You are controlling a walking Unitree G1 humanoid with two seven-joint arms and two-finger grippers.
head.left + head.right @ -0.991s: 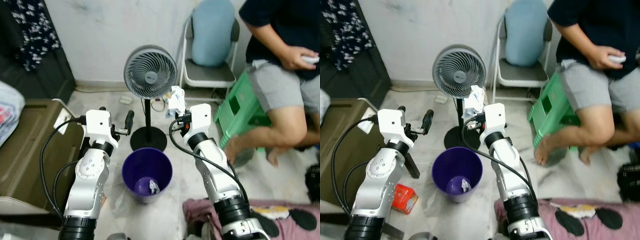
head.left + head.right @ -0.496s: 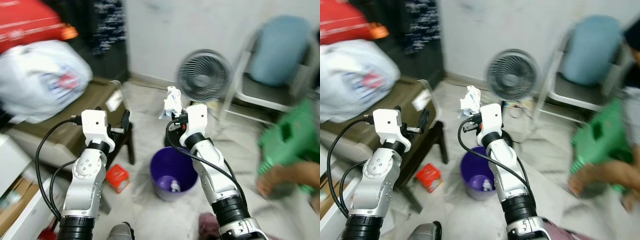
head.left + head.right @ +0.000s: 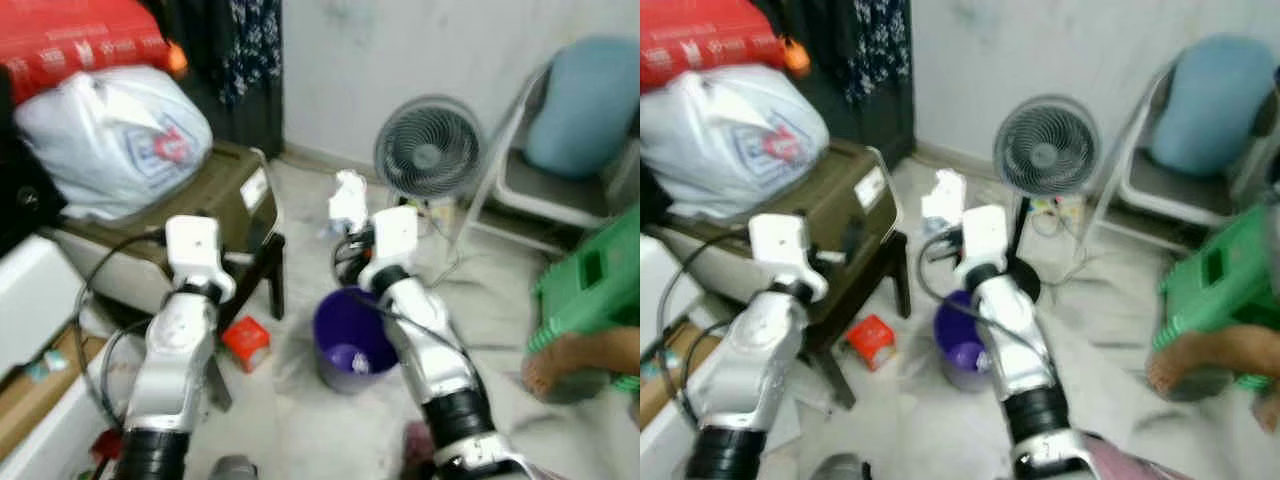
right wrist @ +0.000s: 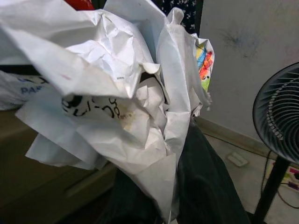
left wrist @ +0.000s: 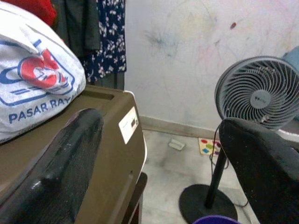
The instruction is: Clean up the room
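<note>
Right tool (image 3: 345, 215) clenched on crumpled paper (image 4: 126, 112), raised high above the purple bin (image 3: 352, 340); not yet dropped. Bin already holds some scraps. Left tool (image 5: 159, 163) released, empty. Red box (image 3: 245, 343) remains on floor. Fan (image 3: 428, 152) and brown case (image 5: 93, 140) crowd the bin.

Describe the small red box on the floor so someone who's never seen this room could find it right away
Start at the dark brown cabinet with the big white plastic bag on top. Just off its front leg, on the pale floor, lies the small red box, with the purple bin beyond it. It is the one small, flat-sided red thing down on the floor.
</note>
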